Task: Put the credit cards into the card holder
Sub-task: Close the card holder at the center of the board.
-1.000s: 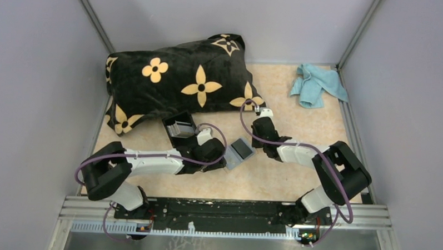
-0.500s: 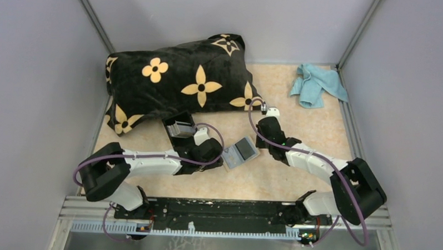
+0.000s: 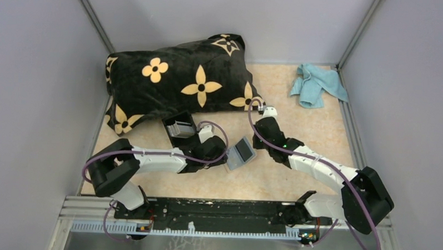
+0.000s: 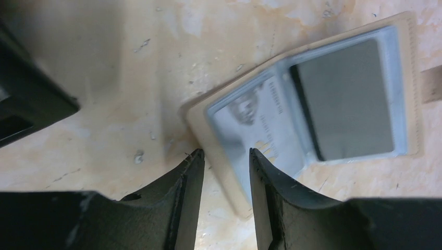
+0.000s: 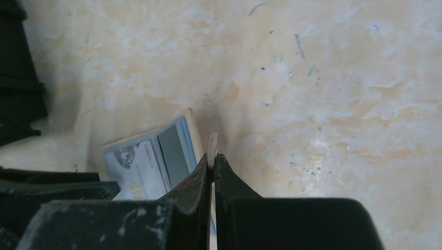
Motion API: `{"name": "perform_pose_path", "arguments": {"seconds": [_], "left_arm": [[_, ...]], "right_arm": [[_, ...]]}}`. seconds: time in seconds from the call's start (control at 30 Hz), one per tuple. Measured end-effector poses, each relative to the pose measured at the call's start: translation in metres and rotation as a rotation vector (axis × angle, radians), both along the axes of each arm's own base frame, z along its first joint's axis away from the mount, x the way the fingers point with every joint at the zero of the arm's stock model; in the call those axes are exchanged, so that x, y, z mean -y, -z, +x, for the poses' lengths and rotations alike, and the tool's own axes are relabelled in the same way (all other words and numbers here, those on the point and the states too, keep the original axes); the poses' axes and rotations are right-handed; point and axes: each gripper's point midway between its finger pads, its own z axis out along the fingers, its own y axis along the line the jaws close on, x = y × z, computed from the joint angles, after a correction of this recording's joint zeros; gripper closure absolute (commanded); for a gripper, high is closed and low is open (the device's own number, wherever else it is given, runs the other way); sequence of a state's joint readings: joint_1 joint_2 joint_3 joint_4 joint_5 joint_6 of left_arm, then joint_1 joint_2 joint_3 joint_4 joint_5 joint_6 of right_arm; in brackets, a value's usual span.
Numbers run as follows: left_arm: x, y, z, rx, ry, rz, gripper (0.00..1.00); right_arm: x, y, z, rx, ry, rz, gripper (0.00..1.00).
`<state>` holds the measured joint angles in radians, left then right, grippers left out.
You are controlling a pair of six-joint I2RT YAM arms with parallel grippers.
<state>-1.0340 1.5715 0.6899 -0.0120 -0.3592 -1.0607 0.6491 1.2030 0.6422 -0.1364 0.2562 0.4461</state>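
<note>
Beige tabletop (image 3: 297, 111) holds a black box of stacked cards (image 3: 241, 152) and one open card holder (image 3: 178, 126); left gripper (image 4: 225, 161) jaws stand apart, right gripper (image 5: 212, 159) pressed together, perhaps pinching something thin.

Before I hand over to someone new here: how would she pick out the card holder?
Find the big black flowered pillow at the far left. By its near edge sits a small black box of cards; the card holder is the open blue-grey folding thing between the two grippers. Two panels inside, one pale and one dark grey, set it apart from the flat credit cards.
</note>
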Motion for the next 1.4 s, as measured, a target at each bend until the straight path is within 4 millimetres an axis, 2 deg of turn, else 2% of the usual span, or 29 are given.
{"name": "perform_pose_path", "arguments": {"seconds": [0.1, 0.37, 0.7, 0.97, 1.07, 1.4], "left_arm": [[0.008, 0.001, 0.004, 0.004, 0.012, -0.007, 0.57], [0.013, 0.005, 0.005, 0.01, 0.02, -0.025, 0.61], [0.018, 0.006, 0.006, 0.017, 0.021, -0.067, 0.69], [0.017, 0.007, 0.005, 0.015, 0.009, -0.085, 0.74], [0.016, 0.006, 0.005, 0.016, 0.002, -0.096, 0.74], [0.012, 0.007, 0.0, 0.005, -0.011, -0.112, 0.76]], "right_arm": [[-0.016, -0.002, -0.009, 0.001, -0.044, -0.002, 1.0], [-0.054, -0.012, -0.026, 0.015, -0.121, 0.004, 1.0], [-0.073, -0.011, -0.039, -0.007, -0.144, 0.039, 1.0], [-0.098, 0.006, -0.061, -0.067, -0.2, 0.059, 0.8], [-0.104, 0.007, -0.069, -0.079, -0.219, 0.07, 0.73], [-0.113, 0.007, -0.08, -0.096, -0.243, 0.092, 0.65]]}}
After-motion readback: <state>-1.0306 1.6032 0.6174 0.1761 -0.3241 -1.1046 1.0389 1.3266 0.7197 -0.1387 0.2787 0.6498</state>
